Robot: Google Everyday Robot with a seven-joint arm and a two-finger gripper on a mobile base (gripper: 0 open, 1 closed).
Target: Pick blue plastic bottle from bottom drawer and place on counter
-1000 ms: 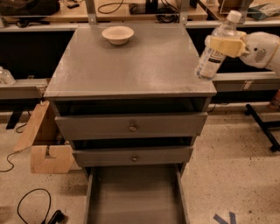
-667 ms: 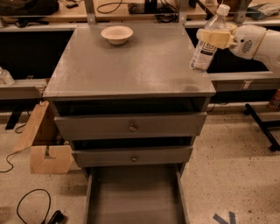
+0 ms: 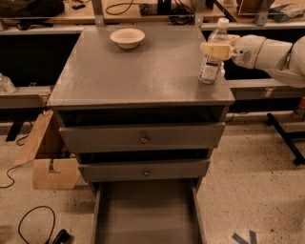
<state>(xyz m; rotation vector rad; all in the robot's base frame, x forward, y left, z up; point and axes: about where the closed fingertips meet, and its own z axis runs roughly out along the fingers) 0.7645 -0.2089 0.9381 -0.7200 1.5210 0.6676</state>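
Note:
The blue plastic bottle (image 3: 211, 57), clear with a white cap and white label, stands upright at the right edge of the counter (image 3: 138, 66), its base on or just above the surface. My gripper (image 3: 215, 49) reaches in from the right on a white arm and is shut on the bottle's upper body with pale yellow fingers (image 3: 209, 49). The bottom drawer (image 3: 147, 214) is pulled out below the cabinet, and its grey floor shows nothing in it.
A small white bowl (image 3: 127, 36) sits at the back of the counter. The two upper drawers (image 3: 143, 138) with round knobs are slightly open. A cardboard box (image 3: 47, 157) and black cables (image 3: 33, 224) lie on the floor at left. A wooden workbench (image 3: 143, 9) stands behind.
The gripper has carried the bottle left and down from beyond the counter's right edge to over its right side, and the bottle has gone from tilted to upright.

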